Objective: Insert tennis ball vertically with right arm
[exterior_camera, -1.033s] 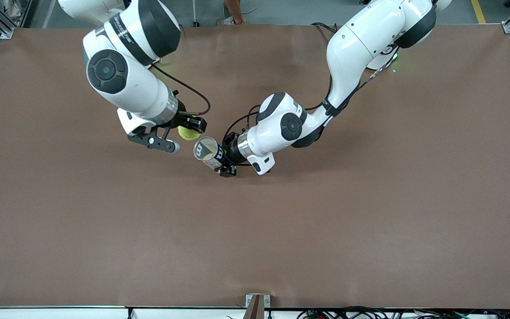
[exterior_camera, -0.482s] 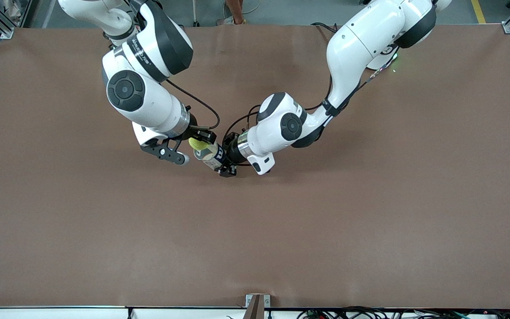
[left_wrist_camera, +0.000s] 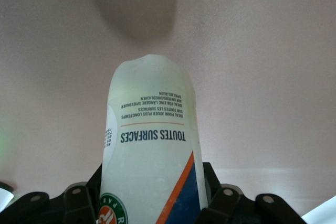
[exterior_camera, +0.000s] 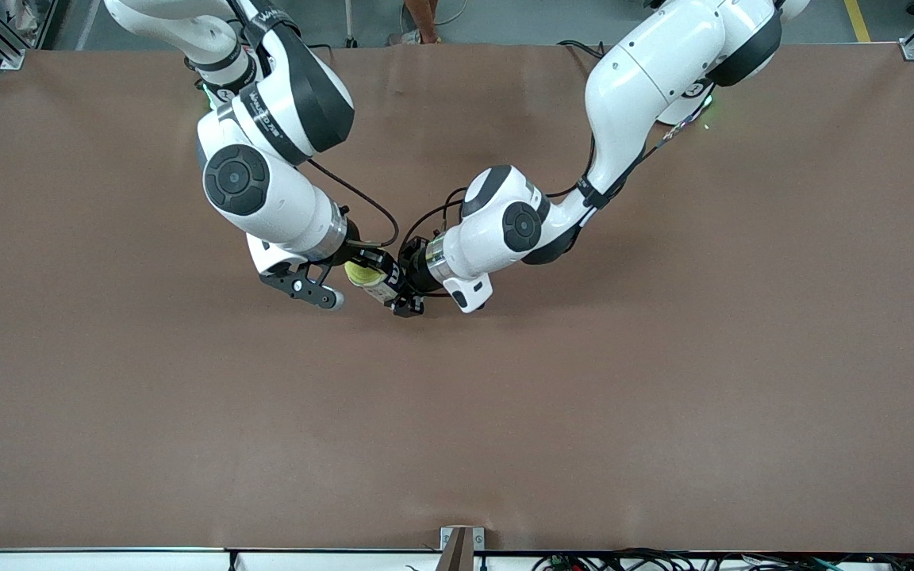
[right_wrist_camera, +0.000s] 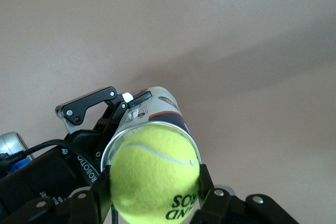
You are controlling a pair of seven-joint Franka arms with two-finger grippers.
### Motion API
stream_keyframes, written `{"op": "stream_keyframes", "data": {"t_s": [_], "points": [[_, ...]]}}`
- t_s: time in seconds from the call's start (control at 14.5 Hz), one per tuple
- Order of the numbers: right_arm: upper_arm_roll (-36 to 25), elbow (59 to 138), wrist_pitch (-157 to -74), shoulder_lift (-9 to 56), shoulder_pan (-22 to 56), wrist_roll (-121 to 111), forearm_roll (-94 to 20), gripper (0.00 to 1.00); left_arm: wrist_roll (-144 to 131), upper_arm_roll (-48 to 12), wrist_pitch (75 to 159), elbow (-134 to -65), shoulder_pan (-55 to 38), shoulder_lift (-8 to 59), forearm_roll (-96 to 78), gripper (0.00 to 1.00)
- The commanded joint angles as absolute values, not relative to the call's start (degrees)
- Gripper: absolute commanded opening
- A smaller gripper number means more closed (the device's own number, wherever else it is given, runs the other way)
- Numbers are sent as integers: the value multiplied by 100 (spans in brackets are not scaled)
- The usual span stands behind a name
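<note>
The right hand [exterior_camera: 350, 274] is clamped on the fuzzy yellow-green tennis ball [exterior_camera: 361, 274], its fingers [right_wrist_camera: 100, 192] pressed to either side, and holds it right at the open mouth of the clear cylindrical plastic ball can [exterior_camera: 384, 283] with the blue, orange and white label. The can stands above the brown counter [exterior_camera: 663, 381], gripped around its body by the left hand [exterior_camera: 409, 287], whose black fingers [left_wrist_camera: 215, 208] close on both sides of the can's label.
</note>
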State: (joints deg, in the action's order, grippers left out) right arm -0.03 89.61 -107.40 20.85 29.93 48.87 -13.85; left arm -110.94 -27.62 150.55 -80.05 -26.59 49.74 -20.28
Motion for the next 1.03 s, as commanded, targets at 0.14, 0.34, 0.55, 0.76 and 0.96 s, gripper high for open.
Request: {"op": "stream_keyframes", "data": {"t_s": [0.14,0.34,0.55,0.76,0.96], "points": [[-70,8772,-10661,2109,3024,4949,-1477,100,-11048,-2795,15091,-7919,-2681,4983,-2188,72],[-105,8605,-10207,1987,2953,4904,-1450,100,-11048,-2786,15082,-7919,-2681,4983,-2188,72],[-114,8324,-9337,1785,2673,4878,-1433,100,-11048,-2786,15082,-7919,-2681,4983,-2180,72],[-114,8367,-8546,1285,2138,4283,-1433,100,-11056,-2786,15038,-7919,-2663,4966,-2180,72],[-114,8568,-7806,644,1391,3466,-1398,100,-11390,-2716,14960,-7945,-2628,4843,-2118,72]]}}
